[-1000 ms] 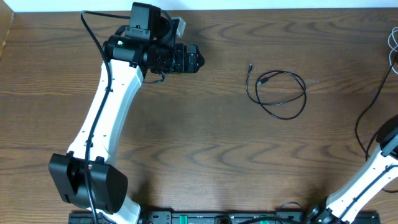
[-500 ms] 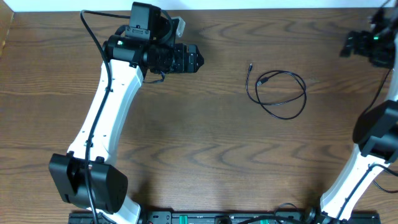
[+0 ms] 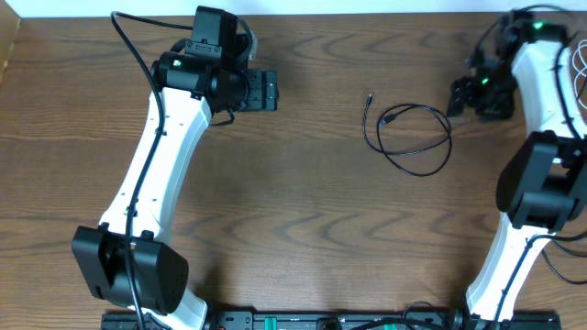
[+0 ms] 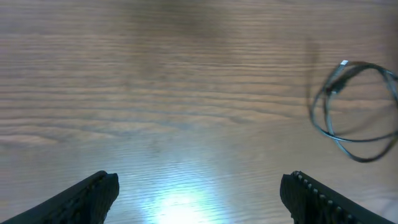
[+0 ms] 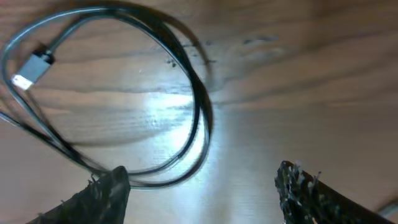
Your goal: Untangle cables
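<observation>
A thin black cable [image 3: 449, 137] lies as a loose open loop on the wooden table, right of centre, with a small plug at each end. It also shows in the left wrist view [image 4: 323, 121] at far right and in the right wrist view [image 5: 198, 106], with one plug [image 5: 31, 68] at the left. My right gripper [image 3: 463, 96] is open and empty, hovering just right of the loop, its fingertips [image 5: 106, 193] close to the strand. My left gripper [image 3: 271, 92] is open and empty, well left of the cable. A thin white cable [image 3: 580, 64] shows partly at the right edge.
The table's far edge [image 3: 367, 13] meets a white wall. The right arm's thick black cable [image 3: 541, 170] hangs near the right edge. A rail [image 3: 321, 321] runs along the front between the arm bases.
My right arm has swung in from the right edge and now hovers beside the black loop. My left gripper has drawn back slightly to the left. The cable has not moved.
</observation>
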You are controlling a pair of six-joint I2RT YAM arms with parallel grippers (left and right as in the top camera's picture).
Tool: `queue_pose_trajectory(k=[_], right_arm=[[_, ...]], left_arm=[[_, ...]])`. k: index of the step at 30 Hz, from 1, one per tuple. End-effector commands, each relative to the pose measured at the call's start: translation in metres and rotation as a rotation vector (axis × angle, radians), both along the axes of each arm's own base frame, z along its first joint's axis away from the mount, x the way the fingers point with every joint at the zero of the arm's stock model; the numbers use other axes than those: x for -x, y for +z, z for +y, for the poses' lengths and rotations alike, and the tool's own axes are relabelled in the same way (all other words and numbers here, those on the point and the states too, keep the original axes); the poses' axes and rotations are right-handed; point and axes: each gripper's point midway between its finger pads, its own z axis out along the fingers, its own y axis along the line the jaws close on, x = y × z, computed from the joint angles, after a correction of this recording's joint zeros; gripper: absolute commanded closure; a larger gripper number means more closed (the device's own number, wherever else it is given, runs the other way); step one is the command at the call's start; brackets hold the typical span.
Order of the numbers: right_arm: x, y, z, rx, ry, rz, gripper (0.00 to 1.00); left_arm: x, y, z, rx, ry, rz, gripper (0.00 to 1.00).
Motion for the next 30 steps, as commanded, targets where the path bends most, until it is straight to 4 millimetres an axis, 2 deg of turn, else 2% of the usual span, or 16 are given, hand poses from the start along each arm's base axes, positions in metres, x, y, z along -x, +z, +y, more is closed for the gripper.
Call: queue_pose_trajectory(k=[1, 8, 20, 23, 25, 30], right_arm=[[0.007, -0.014, 0.009, 0.017, 0.046, 0.019, 0.29], [0.021, -0.046, 0.010, 0.040, 0.005, 0.066, 0.43], [0.041, -0.087, 0.028, 0.043, 0.047, 0.097, 0.60], [0.045, -0.094, 0.033, 0.044, 0.042, 0.102, 0.71], [0.048, -0.099, 0.037, 0.046, 0.026, 0.111, 0.82], [0.046, -0.103, 0.047, 0.049, 0.036, 0.095, 0.99]], left_arm=[[-0.003, -0.010, 0.020, -0.067, 0.056, 0.016, 0.11], [-0.004, -0.011, 0.037, -0.068, 0.096, 0.028, 0.11], [-0.004, -0.011, 0.039, -0.068, 0.099, 0.029, 0.11], [-0.004, -0.011, 0.039, -0.068, 0.099, 0.029, 0.11], [-0.004, -0.011, 0.039, -0.068, 0.099, 0.029, 0.11], [-0.004, -0.011, 0.038, -0.068, 0.099, 0.029, 0.11]])
